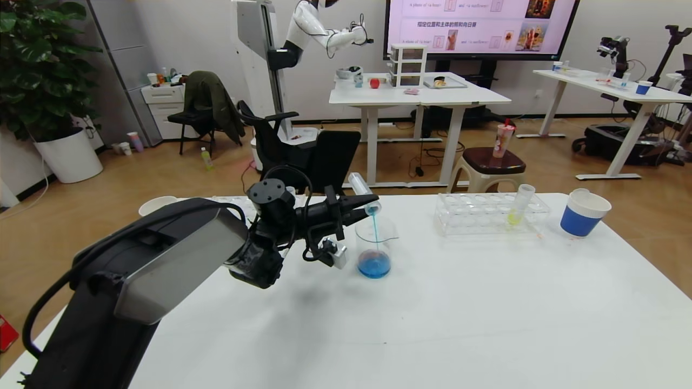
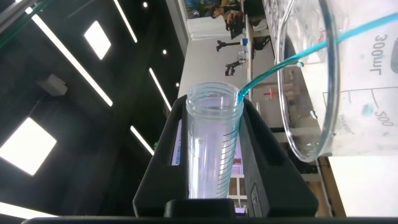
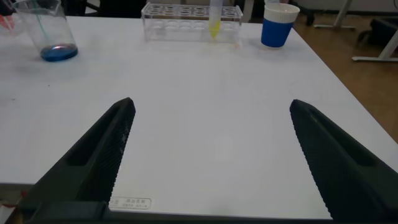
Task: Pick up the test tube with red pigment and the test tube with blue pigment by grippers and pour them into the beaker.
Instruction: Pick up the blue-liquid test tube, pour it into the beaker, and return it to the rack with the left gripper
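Note:
My left gripper (image 1: 359, 208) is shut on the test tube with blue pigment (image 1: 364, 193) and holds it tipped, mouth down, over the beaker (image 1: 374, 246). A thin blue stream runs from the tube into the beaker, which holds blue liquid with a reddish patch at its bottom. In the left wrist view the nearly drained tube (image 2: 211, 149) sits between the black fingers (image 2: 267, 168), with the stream arcing over the beaker rim (image 2: 311, 87). My right gripper (image 3: 208, 137) is open and empty above bare table; the beaker (image 3: 48, 31) shows far off. The test tube with red pigment is out of view.
A clear tube rack (image 1: 489, 214) holds a yellow-liquid tube (image 1: 518, 208) right of the beaker. A blue-and-white paper cup (image 1: 583, 213) stands at the far right. A white bowl (image 1: 157, 205) sits at the table's back left edge.

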You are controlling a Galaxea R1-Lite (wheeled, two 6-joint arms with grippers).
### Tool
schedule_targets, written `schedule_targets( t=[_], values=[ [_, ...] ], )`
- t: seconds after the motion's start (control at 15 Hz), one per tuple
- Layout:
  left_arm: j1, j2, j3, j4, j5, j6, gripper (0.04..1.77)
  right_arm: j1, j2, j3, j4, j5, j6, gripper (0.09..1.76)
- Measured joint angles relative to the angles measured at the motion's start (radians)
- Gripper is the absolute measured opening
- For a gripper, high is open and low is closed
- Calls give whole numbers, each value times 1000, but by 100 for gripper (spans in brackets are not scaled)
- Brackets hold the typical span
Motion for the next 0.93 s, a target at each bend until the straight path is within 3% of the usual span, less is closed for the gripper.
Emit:
schedule_targets(
  t=[0.33,0.53,0.73,0.93],
  values=[
    [-1,-2,2,-3,-2,-17,50,0,0,0,0,0,0,174],
    [-4,-18,15,-30,37,-159,50,0,0,0,0,0,0,174],
    [-24,-59,71,-136,264,-437,50,0,0,0,0,0,0,174],
    [-51,-118,123,-152,525,-676,50,0,0,0,0,0,0,174]
  ],
)
